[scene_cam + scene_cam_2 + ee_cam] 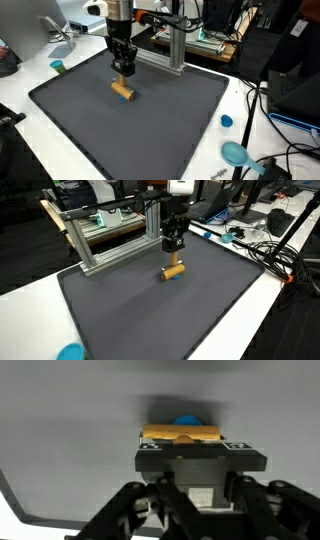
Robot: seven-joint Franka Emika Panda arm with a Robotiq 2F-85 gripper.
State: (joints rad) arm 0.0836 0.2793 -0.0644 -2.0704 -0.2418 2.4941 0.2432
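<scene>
I see a small tan wooden mallet, held above the dark mat (150, 130) covering my tabletop. It sits between my pincer's fingers, toward twelve o'clock of the mat's centre.

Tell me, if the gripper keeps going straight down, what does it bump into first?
Most likely the small blue lump. The gripper holds a wooden mallet right above it, and the dark mat lies under that. How big the gap is, I can't tell.

Mat (170, 120) open all round; frame (110, 240) blocks rear
</scene>
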